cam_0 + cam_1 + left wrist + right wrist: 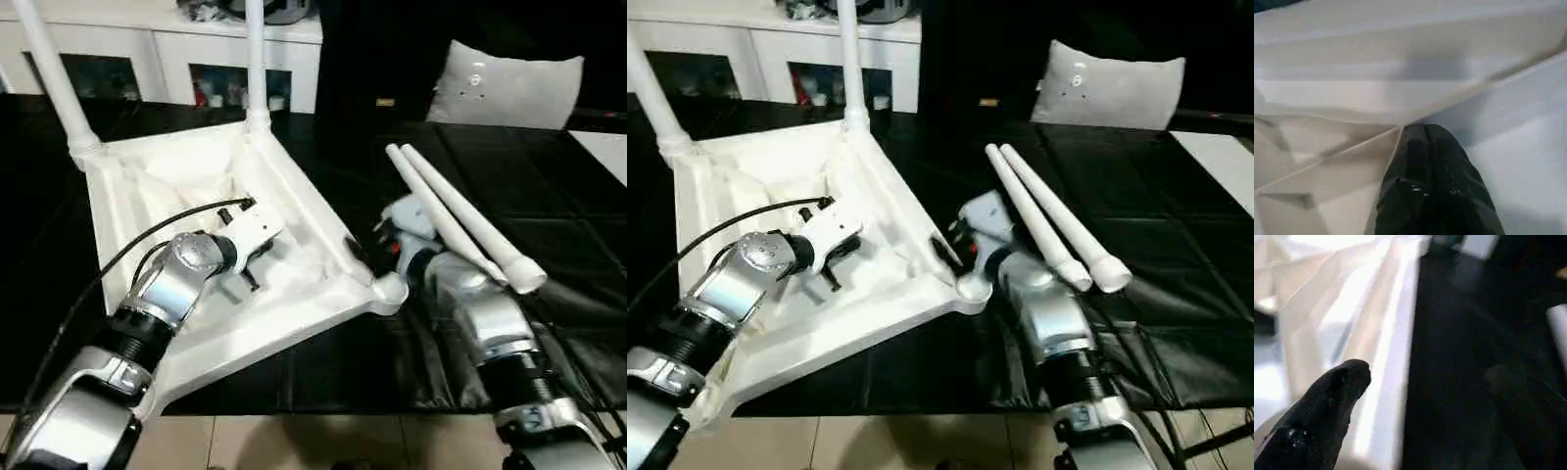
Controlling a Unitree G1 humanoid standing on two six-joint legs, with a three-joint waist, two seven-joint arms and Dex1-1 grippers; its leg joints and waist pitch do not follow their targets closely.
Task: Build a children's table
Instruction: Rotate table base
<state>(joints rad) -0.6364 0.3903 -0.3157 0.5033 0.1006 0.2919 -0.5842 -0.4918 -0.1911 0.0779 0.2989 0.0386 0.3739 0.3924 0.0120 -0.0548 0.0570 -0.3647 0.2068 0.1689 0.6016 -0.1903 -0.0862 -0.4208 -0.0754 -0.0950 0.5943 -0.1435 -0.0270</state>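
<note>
Left tool (253,277) closed, angled down onto the ribbed table top (294,186)

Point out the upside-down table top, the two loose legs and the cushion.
table top (294,323), left eye view, on its near rim.
loose legs (460,220), left eye view, mid-shaft of the pair.
cushion (509,88), left eye view, on its front face.

The white table top (294,211) lies upside down with two legs (54,78) standing up; two loose legs (1048,220) lie beside it.
</note>
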